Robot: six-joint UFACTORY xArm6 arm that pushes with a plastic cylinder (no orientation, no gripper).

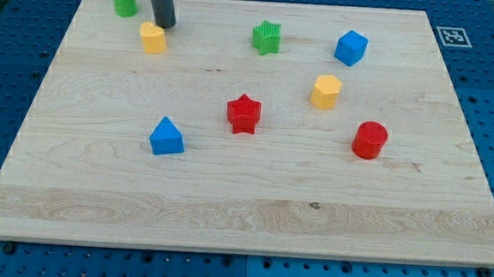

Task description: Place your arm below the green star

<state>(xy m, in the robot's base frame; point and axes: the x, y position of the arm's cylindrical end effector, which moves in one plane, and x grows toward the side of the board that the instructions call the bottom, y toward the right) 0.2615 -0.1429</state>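
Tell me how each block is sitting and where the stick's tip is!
My tip: on the board, just above the yellow block at the view's left.
Green cylinder: upright, top left.
Left yellow block: flat, beside my tip.
Green star: flat, alone.
Blue cube: flat.
Right yellow block: flat.
Red star: flat.
Red cylinder: upright.
Blue triangle: flat.

The rod comes down upright from the view's top edge — dark, straight, only its lower stretch showing. My tip (164, 26) rests on the board near the top-left corner, close to the top edge and well away from the right edge.
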